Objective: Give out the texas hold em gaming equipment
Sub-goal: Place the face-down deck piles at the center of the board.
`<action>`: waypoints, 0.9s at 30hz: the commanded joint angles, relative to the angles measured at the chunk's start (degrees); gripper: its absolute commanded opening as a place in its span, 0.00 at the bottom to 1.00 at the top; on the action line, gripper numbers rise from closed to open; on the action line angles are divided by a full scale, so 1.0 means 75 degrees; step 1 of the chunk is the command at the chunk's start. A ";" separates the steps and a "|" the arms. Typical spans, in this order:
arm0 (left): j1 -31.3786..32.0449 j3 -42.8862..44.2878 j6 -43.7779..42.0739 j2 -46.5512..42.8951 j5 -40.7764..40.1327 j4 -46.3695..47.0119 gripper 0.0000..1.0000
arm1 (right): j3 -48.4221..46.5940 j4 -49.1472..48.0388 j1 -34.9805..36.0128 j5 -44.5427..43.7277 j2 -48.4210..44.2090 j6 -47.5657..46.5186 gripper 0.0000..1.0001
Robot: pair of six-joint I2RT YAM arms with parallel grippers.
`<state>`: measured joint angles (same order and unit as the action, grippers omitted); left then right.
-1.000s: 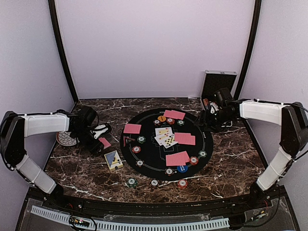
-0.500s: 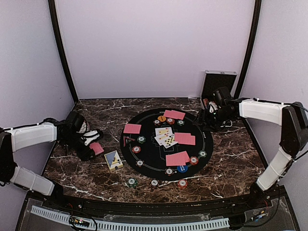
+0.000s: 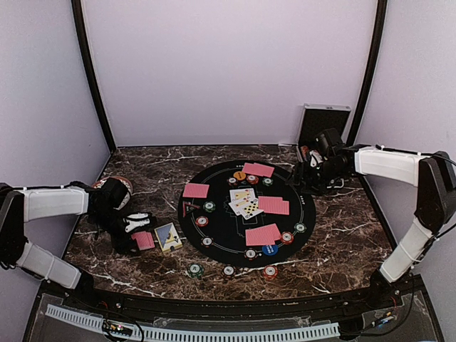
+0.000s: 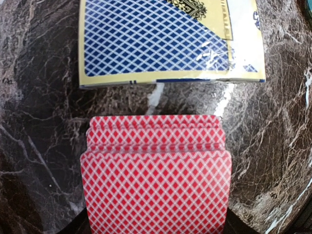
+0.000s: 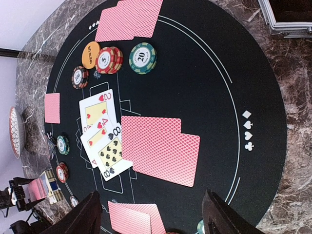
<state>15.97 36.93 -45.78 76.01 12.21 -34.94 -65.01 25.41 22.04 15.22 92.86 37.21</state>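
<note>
My left end effector (image 3: 140,234) is pinched shut on the red cards (image 4: 156,178); the stack is staggered, so top ones may slip near the card box (image 4: 170,41).

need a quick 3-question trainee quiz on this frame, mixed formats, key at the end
1. True or false: the left gripper is shut on a stack of red-backed cards.
2. The blue card box is: A) on the black mat; B) on the marble left of the mat, beside the left gripper; C) lifted in the air.
3. In the right wrist view, what number is printed on the green chip next to the red chips?

Key: 1 true; 2 B; 3 20.
</note>
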 commanded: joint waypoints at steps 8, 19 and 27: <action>0.0170 0.0075 -0.0138 0.0703 0.0616 0.0403 0.00 | -0.0121 -0.0001 0.0050 0.0074 -0.0323 0.0068 0.72; 0.0889 0.0110 0.0258 0.1074 0.0241 0.0705 0.02 | -0.0036 0.0034 0.0046 0.0083 -0.0418 0.0070 0.72; 0.0895 -0.0138 0.0170 0.0668 -0.0035 0.0751 0.61 | 0.0008 0.0017 0.0043 0.0143 -0.0475 0.0082 0.73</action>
<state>22.09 38.39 -44.36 81.17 12.19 -29.04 -65.01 25.89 22.04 15.62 90.96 37.43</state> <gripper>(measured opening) 0.677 0.725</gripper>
